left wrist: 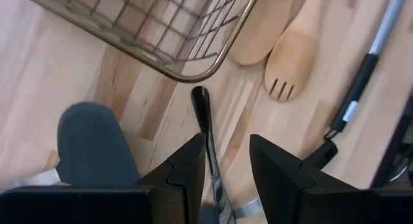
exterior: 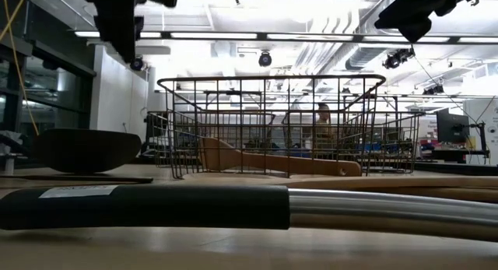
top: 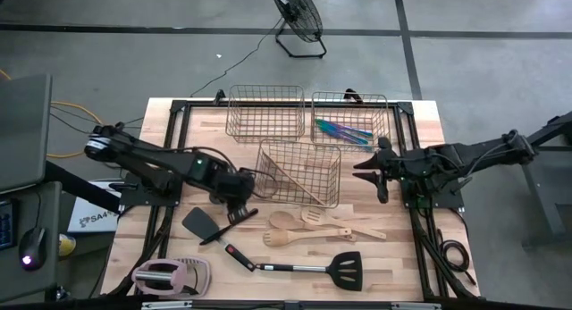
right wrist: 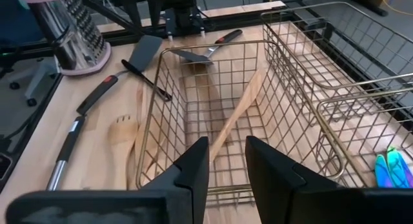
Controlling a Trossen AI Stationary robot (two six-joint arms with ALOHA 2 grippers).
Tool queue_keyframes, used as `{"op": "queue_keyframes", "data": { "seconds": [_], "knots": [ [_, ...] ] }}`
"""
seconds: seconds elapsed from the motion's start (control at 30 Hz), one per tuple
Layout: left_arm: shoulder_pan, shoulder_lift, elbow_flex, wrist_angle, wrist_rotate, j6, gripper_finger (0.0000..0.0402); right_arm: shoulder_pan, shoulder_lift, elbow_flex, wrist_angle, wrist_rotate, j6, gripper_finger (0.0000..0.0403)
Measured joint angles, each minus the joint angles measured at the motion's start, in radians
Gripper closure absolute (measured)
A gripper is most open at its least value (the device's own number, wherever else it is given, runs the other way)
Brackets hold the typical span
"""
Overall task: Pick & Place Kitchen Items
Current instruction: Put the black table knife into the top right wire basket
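Observation:
My left gripper (top: 239, 205) (left wrist: 226, 146) hovers open above the table, left of centre. Its fingers stand on either side of a thin black utensil handle (left wrist: 205, 121) that lies flat on the wood, apart from it. A dark spatula head (left wrist: 93, 143) (top: 200, 223) lies beside it. My right gripper (top: 362, 170) (right wrist: 226, 146) is open and empty, above the right rim of the middle copper basket (top: 299, 171). A pale wooden spatula (right wrist: 232, 117) lies in that basket. Several wooden spoons (top: 308, 225) lie on the table near the front. Iridescent pieces (top: 342, 131) lie in the far right basket (top: 350, 103).
An empty copper basket (top: 265, 111) stands at the far middle. A large black spatula (top: 344, 270) with a metal handle (exterior: 389, 208) lies along the near edge. A pink-and-white gadget (top: 170, 276) sits at the near left corner. A fan (top: 298, 15) stands on the floor beyond the table.

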Motion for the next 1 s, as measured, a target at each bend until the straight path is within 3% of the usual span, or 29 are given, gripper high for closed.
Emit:
{"op": "queue_keyframes", "data": {
  "seconds": [0.37,0.7,1.0],
  "knots": [
    [0.001,0.172,-0.001,-0.04,0.163,-0.136,0.0281,0.044,0.0,0.0,-0.011,-0.004,-0.005,0.0309],
    [-0.059,0.259,-0.003,-0.078,0.169,-0.309,0.0278,0.075,0.0,0.0,-0.032,-0.003,0.003,0.0309],
    [-0.163,0.296,-0.002,-0.057,0.141,-0.4,0.0182,0.075,0.0,0.0,-0.038,-0.003,0.008,0.0309]
  ]
}}
